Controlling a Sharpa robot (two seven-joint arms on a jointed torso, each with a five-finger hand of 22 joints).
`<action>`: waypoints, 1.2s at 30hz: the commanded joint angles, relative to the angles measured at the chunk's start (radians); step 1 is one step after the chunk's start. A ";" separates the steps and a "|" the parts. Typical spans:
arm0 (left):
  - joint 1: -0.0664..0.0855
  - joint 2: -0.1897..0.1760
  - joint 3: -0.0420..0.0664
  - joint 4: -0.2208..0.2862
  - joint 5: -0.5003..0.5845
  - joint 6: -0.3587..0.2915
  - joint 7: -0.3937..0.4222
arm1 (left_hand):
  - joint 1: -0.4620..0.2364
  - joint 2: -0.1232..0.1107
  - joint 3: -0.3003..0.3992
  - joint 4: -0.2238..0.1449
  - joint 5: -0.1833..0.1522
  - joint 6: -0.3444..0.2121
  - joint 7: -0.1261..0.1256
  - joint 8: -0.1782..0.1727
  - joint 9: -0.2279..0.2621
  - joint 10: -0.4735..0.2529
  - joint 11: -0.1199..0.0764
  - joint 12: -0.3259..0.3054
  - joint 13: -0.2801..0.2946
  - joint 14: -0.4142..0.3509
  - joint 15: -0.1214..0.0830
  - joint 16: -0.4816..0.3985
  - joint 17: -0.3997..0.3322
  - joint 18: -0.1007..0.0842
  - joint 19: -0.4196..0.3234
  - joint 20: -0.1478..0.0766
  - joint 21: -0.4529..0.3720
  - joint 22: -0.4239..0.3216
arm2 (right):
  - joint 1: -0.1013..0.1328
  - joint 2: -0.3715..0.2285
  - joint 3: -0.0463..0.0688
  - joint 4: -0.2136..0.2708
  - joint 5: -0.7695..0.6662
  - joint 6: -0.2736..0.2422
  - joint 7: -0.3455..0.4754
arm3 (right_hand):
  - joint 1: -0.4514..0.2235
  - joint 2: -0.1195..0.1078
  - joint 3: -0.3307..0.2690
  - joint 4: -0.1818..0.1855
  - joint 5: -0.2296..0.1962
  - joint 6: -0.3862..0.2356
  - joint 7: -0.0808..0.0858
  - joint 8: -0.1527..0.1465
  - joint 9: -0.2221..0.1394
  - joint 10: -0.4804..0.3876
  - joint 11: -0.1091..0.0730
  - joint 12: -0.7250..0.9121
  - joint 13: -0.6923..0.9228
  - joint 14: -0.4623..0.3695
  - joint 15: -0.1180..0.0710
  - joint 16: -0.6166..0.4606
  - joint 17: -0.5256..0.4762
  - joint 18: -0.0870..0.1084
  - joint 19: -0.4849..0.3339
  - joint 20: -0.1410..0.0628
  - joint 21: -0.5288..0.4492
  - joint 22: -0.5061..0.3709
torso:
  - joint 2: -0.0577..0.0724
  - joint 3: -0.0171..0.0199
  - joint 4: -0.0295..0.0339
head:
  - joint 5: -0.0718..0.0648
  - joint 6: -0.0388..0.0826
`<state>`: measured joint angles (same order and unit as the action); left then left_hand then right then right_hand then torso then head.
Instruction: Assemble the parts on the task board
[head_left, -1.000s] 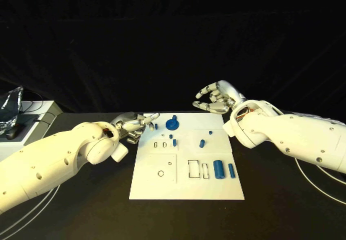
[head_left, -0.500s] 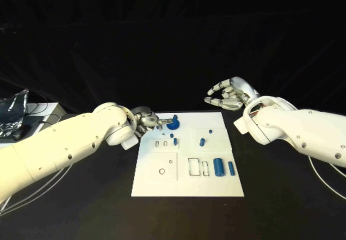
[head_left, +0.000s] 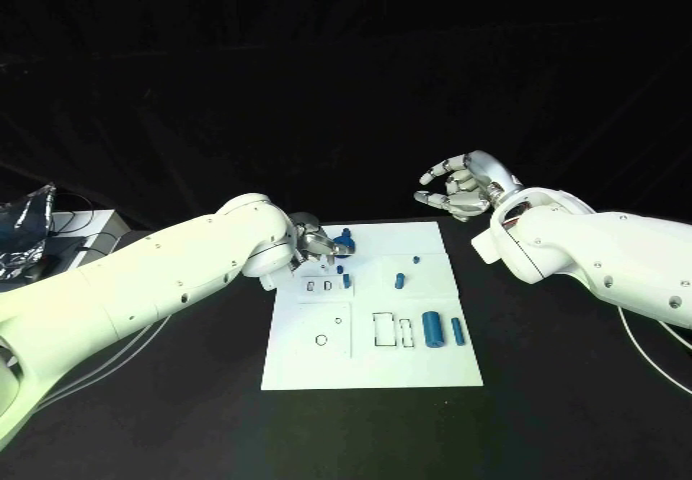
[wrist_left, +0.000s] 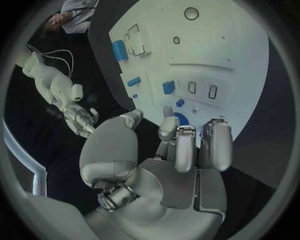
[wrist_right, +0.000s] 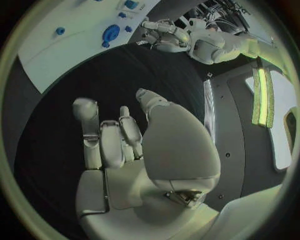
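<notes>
The white task board (head_left: 368, 355) lies mid-table with several blue parts on it. A round blue part (head_left: 343, 244) stands near its far left corner. My left hand (head_left: 313, 251) hovers right beside that part, fingers apart and holding nothing; its fingertips (wrist_left: 167, 114) reach close to the round part (wrist_left: 182, 119), and I cannot tell whether they touch it. A thick blue cylinder (head_left: 431, 327) and a slim one (head_left: 459, 331) lie at the board's right. My right hand (head_left: 464, 185) hangs raised beyond the far right corner, its fingers (wrist_right: 87, 117) loosely bent and empty.
Small blue pegs (head_left: 346, 280) (head_left: 400, 281) stand mid-board beside two narrow slots (head_left: 319, 286). Rectangular outlines (head_left: 384, 329) and a ring (head_left: 320, 340) mark the near half. A silvery bag (head_left: 29, 215) and a white box sit at the left edge. Cables (head_left: 649, 340) trail at the right.
My left arm has swung in over the board's far left, bringing its hand down beside the round blue part. My right hand has drifted a little right.
</notes>
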<state>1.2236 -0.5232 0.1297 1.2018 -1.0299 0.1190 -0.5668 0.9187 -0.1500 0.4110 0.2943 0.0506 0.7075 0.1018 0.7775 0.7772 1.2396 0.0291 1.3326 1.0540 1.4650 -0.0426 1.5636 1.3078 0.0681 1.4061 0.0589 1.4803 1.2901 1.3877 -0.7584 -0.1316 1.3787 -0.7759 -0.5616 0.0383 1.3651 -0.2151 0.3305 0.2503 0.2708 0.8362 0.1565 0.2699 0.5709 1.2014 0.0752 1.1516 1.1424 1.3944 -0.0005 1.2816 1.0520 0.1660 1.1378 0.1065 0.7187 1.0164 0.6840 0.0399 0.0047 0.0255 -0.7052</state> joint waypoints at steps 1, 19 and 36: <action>0.002 0.017 -0.003 -0.014 -0.019 0.055 -0.023 | 0.008 0.000 0.010 0.001 0.001 -0.010 0.002 -0.013 -0.006 -0.011 0.002 -0.007 -0.002 0.102 0.011 0.002 0.251 -0.011 0.000 0.010 0.000 0.001 | 0.000 0.009 -0.001 -0.019 0.144 0.016 0.074 | 0.021 -0.004 0.055 0.004 0.008 -0.004 0.003 0.004 0.021 -0.201 0.000 -0.314 -0.287 -0.160 0.004 -0.310 -0.357 0.017 -0.080 0.005 -0.182 -0.117 | 0.002 -0.0011 -0.0013 | 0.000 -0.001; 0.001 0.073 -0.031 -0.062 -0.005 0.100 -0.029 | 0.034 0.004 0.058 -0.001 0.001 0.012 0.006 -0.037 -0.019 -0.011 0.006 -0.007 -0.003 0.103 0.016 0.004 0.256 -0.012 0.002 0.017 0.001 0.006 | 0.000 0.047 -0.002 -0.094 0.348 0.038 0.189 | -0.029 -0.025 0.243 -0.100 0.027 0.047 0.052 -0.118 -0.051 -0.103 0.061 -0.887 -0.959 -0.263 0.087 -0.981 -0.620 0.019 -0.198 0.102 -0.613 -0.518 | 0.010 -0.0024 -0.0066 | 0.000 -0.007; 0.002 0.055 -0.032 -0.053 -0.021 0.093 -0.031 | 0.036 -0.005 0.090 -0.001 0.001 0.036 0.000 -0.028 -0.011 0.000 0.001 0.000 0.009 0.103 0.013 0.003 0.253 -0.011 0.001 0.016 0.001 0.005 | -0.002 0.051 -0.005 -0.106 0.347 0.032 0.181 | -0.040 -0.027 0.242 -0.112 0.028 0.050 0.055 -0.128 -0.060 -0.095 0.064 -0.906 -0.993 -0.260 0.091 -1.009 -0.625 0.019 -0.186 0.106 -0.640 -0.562 | 0.015 -0.0024 -0.0071 | 0.002 -0.015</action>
<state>1.2239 -0.4690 0.0971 1.1450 -1.0440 0.1962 -0.5961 0.9506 -0.1524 0.4970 0.2939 0.0505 0.7402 0.1019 0.7448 0.7656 1.2347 0.0339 1.3289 1.0626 1.4649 -0.0353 1.5636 1.3076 0.0682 1.4097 0.0698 1.4803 1.2954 1.3870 -0.7088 -0.1365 1.2736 -0.4323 -0.5409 0.2035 1.3355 -0.2410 0.5741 0.1444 0.2927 0.8796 0.2100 0.1464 0.5118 1.1003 0.1374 0.2515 0.1501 1.1312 0.0894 0.2769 0.4281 0.1711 0.9471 0.2123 0.0818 0.4551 0.6987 0.0379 -0.0028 0.0270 -0.7194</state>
